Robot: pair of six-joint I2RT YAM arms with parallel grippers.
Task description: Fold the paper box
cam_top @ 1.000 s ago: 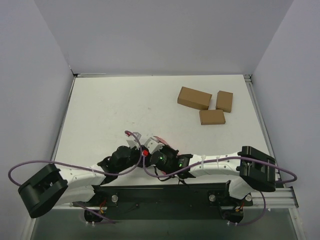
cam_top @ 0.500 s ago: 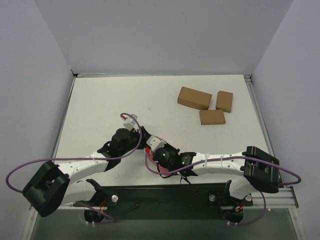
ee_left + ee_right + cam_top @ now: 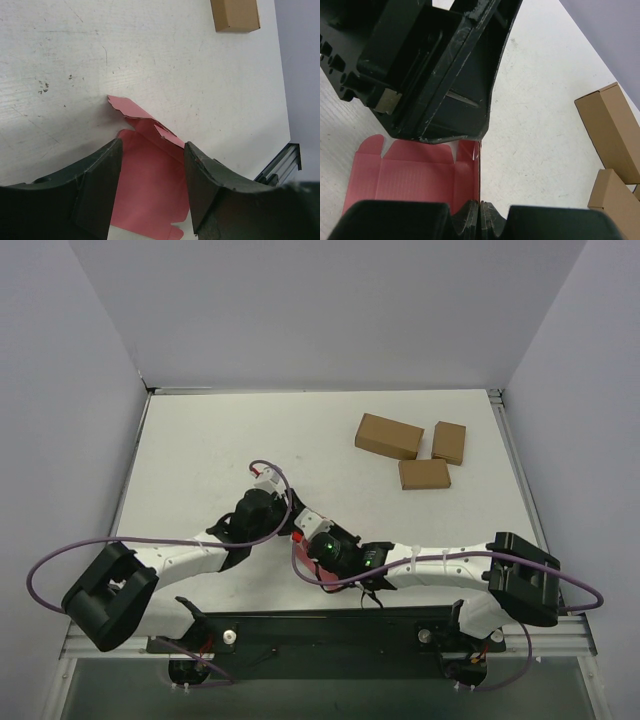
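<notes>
The paper box (image 3: pixel 150 190) is a pink-red card sheet lying mostly flat on the white table, with one side panel raised. In the left wrist view my left gripper (image 3: pixel 152 145) stands open above the sheet, its fingers apart and holding nothing. My right gripper (image 3: pixel 480 206) is shut on the raised panel of the paper box (image 3: pixel 405 170), pinching its upright edge. From above, the left gripper (image 3: pixel 272 512) and the right gripper (image 3: pixel 312 542) sit close together near the table's front middle. Only small red bits of the box (image 3: pixel 326 577) show beneath them.
Three brown cardboard boxes (image 3: pixel 389 436), (image 3: pixel 449 442), (image 3: pixel 424 474) lie at the back right of the table. One of them (image 3: pixel 235 15) shows at the top of the left wrist view, two (image 3: pixel 610 130) at the right of the right wrist view. Grey walls surround the table.
My left gripper has lifted off the paper, moved away from the near edge and opened wider. The right gripper has stayed shut on the raised panel, shifting only slightly.
</notes>
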